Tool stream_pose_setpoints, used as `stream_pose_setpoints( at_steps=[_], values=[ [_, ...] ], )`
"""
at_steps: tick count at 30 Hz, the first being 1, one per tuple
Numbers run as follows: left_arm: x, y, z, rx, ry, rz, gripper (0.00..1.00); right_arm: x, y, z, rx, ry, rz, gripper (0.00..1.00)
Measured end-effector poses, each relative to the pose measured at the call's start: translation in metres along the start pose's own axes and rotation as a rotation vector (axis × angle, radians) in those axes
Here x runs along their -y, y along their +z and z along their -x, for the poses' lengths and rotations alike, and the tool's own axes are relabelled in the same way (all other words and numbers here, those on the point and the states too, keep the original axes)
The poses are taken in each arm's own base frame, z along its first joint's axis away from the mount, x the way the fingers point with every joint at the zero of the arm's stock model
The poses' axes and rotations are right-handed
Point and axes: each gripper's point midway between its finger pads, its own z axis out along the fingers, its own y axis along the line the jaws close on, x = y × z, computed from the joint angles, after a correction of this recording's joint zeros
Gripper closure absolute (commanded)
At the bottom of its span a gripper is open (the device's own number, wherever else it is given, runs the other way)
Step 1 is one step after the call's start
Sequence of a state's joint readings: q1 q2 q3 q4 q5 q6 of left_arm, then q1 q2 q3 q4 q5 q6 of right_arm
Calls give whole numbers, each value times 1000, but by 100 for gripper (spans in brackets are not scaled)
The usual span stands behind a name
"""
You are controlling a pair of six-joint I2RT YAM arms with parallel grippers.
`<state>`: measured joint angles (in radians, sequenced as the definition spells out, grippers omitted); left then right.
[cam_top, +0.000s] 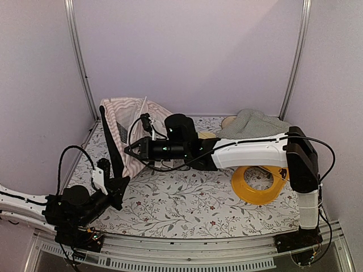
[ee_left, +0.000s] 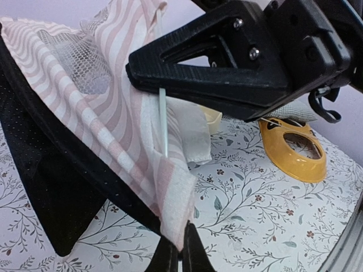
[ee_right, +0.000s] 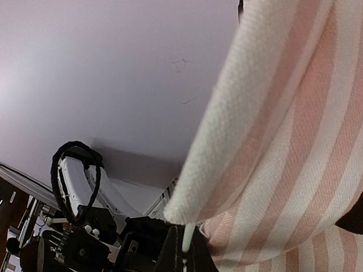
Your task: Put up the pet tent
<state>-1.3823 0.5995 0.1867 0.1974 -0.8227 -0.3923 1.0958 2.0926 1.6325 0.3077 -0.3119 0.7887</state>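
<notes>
The pet tent, pink-and-white striped with a mesh window and black underside, lies crumpled at the back left. My left gripper is shut on a lower corner of its striped fabric, with the fingertips pinching the hem well above the mat. My right gripper reaches in from the right and is shut on a thin white pole that comes out of a white fabric sleeve edge. The pole hangs below the right gripper in the left wrist view.
A yellow ring lies on the floral mat under the right arm and also shows in the left wrist view. A green-and-white checked cushion sits at the back right. Walls and metal uprights close in the sides.
</notes>
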Motion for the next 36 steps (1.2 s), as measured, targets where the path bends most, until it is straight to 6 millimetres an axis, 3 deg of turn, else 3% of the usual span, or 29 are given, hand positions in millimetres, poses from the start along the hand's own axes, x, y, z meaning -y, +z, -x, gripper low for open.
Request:
stream_pose_setpoints(
  at_steps=[22,29,36],
  values=[
    [-3,7,-4,-34,-11,-28,100,2,3,-14,13,-19,-37,100],
    [2,7,-8,-58,-5,-61,74,10,2,-12,37,-32,-85,100],
    [2,4,-4,-68,-20,-62,72,29,-3,7,100,-47,-152,100]
  ],
)
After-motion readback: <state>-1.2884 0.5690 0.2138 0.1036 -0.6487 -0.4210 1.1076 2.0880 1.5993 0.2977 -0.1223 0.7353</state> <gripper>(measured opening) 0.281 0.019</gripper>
